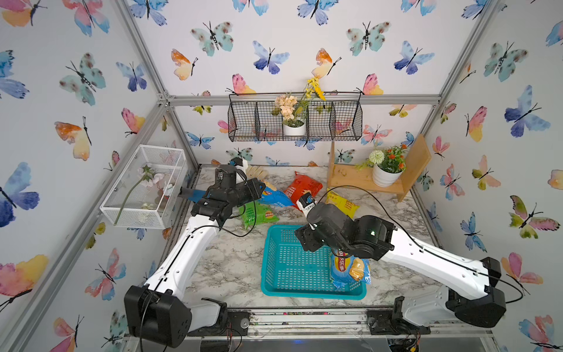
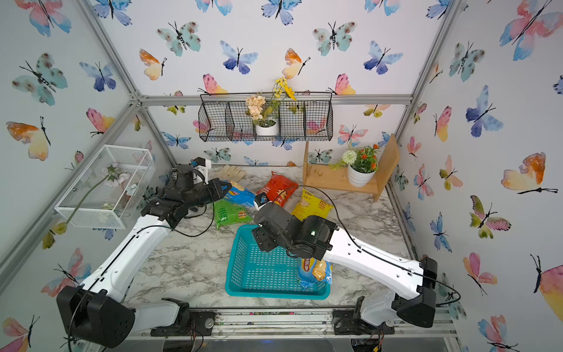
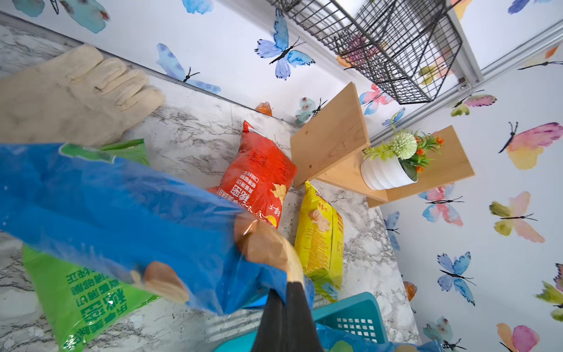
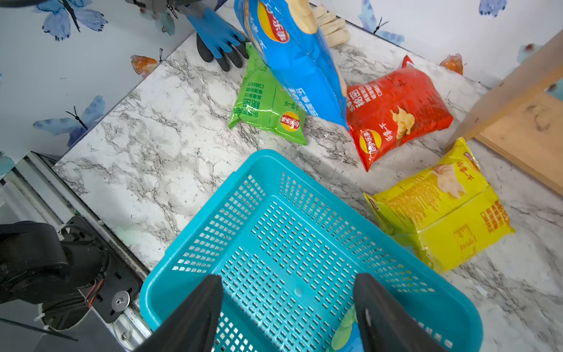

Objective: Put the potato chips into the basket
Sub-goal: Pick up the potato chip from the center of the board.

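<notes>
Marble tabletop [image 1: 231, 268], left end effector [image 3: 285, 292] pinching blue Lay's bag [image 3: 122, 213], right end effector [image 4: 288, 282] spread over basket [image 4: 225, 213]

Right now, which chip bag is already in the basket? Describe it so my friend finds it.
Look at the teal plastic basket on the marble table. A light blue chip bag lies in its corner under the right arm. It alone is inside: the green bag, red bag and yellow bag lie outside, and the left gripper holds the dark blue bag.
</notes>
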{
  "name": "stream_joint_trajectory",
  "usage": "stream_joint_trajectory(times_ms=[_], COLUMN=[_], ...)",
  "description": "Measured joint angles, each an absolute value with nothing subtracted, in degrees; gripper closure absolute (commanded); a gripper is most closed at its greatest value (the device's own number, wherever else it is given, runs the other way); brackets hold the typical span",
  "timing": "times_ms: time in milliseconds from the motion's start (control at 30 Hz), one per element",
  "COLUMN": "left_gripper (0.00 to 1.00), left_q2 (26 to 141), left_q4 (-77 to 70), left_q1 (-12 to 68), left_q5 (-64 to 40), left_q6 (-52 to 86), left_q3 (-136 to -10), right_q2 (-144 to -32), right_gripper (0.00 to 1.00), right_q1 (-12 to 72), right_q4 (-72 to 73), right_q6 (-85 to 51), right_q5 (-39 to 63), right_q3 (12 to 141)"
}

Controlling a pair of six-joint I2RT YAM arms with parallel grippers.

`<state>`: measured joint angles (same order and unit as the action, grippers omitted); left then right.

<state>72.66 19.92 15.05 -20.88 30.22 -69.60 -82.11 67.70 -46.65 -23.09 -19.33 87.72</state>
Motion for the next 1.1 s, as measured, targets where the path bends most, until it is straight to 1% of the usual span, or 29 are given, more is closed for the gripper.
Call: stream_joint_trajectory(times_ms=[300, 467, 767, 1100], left_gripper=[1.0, 1.0, 1.0, 1.0], left_q2=[68.4, 66.1, 65.8, 63.1], left_q4=[26.2, 28.5, 34.4, 36.8], left_q1=[15.0, 15.0, 15.0, 15.0], left_q5=[-24.2, -29.2, -39.9, -46.1], left_q6=[31.5, 32.7, 33.7, 35.6], left_q3=[-72.4, -73.1, -74.9, -76.4], right_q2=[-85.0, -85.6, -86.0, -86.0], right_gripper=[0.32, 0.36, 0.38, 0.43], right_q1=[67.7, 67.7, 67.7, 67.7], right_q4=[-46.7, -46.7, -46.9, -47.5], right_q6=[-16.8, -14.0, -10.8, -9.8], right_q5=[-19.5, -19.5, -19.5, -18.0], right_q3=[94.6, 96.7, 97.8, 98.2])
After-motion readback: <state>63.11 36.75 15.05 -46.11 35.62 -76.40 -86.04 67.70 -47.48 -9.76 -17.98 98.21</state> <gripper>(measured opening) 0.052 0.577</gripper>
